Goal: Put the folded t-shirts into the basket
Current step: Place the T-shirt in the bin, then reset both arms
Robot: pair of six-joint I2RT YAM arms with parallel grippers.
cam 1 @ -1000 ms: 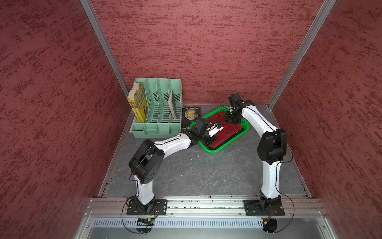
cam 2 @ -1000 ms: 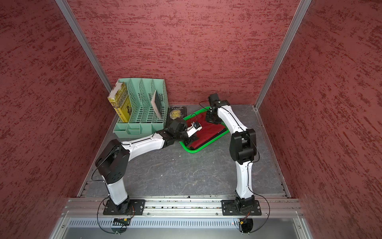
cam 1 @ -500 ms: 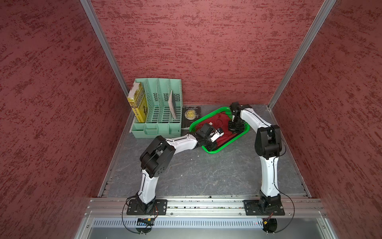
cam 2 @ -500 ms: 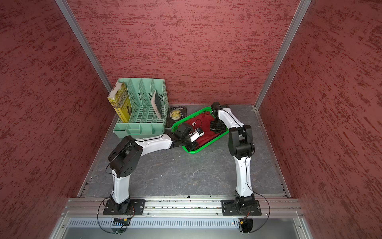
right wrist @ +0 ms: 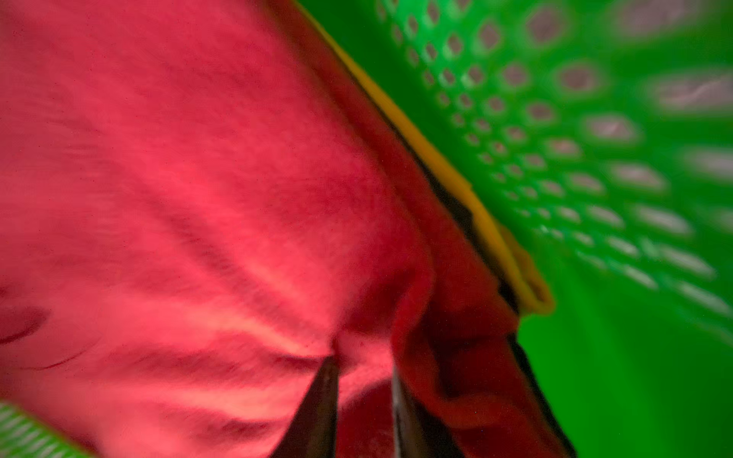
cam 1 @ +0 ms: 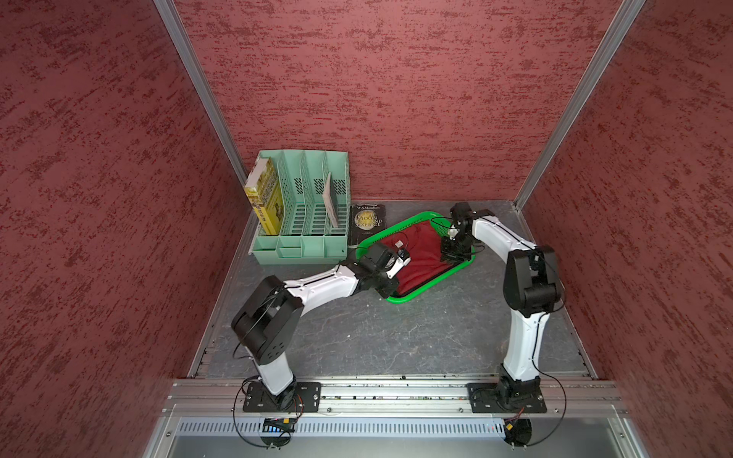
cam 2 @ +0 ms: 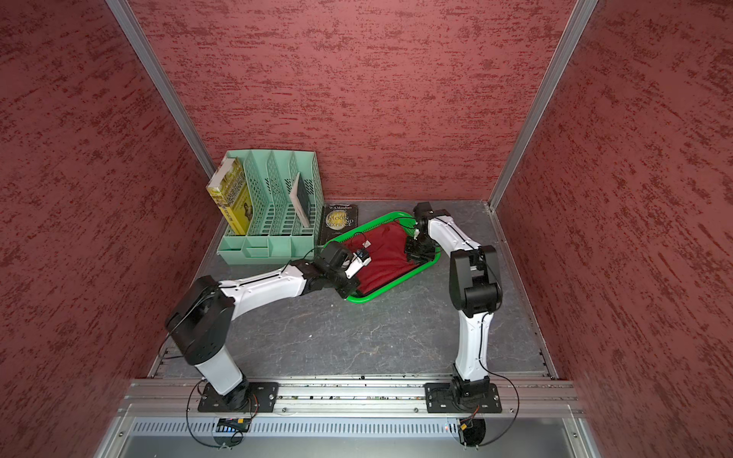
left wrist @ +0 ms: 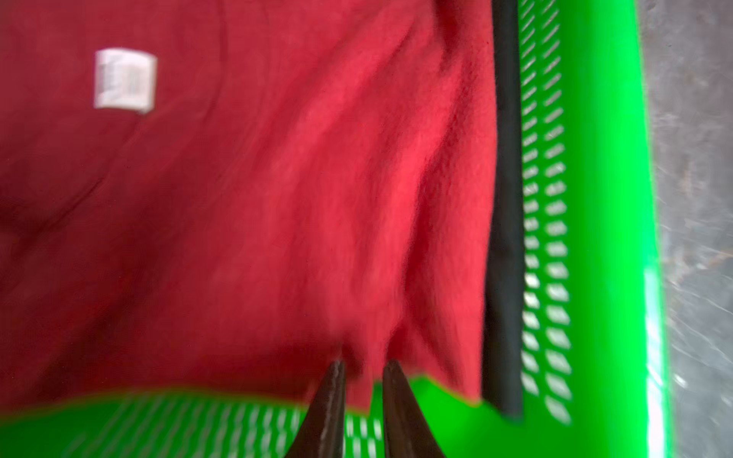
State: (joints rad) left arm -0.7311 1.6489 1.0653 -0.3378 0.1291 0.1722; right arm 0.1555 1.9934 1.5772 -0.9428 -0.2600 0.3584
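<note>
The dark red t-shirt (cam 1: 422, 253) (cam 2: 386, 257) lies on top inside the green basket (cam 1: 432, 286) (cam 2: 396, 286). Its white label (left wrist: 125, 79) faces up. Under it, the edge of a black t-shirt (left wrist: 503, 198) shows along the mesh wall, and a mustard-yellow t-shirt (right wrist: 448, 170) peeks out lowest. My left gripper (left wrist: 364, 366) (cam 1: 390, 288) is at the basket's near-left corner, jaws narrow but parted at the red shirt's edge. At the shirt's right end, my right gripper (right wrist: 363, 366) (cam 1: 450, 253) has its jaws parted, with red cloth bulging between them.
A mint-green file organizer (cam 1: 301, 222) holding a yellow book (cam 1: 265, 198) stands at the back left. A dark book (cam 1: 367, 224) lies flat between it and the basket. Red walls close in on three sides. Grey tabletop (cam 1: 396, 337) spreads in front.
Both wrists have dropped lower into the basket. The right wrist slid from the far corner along the shirt's right end; its jaws stayed parted, narrowing only slightly. The left jaws have narrowed.
</note>
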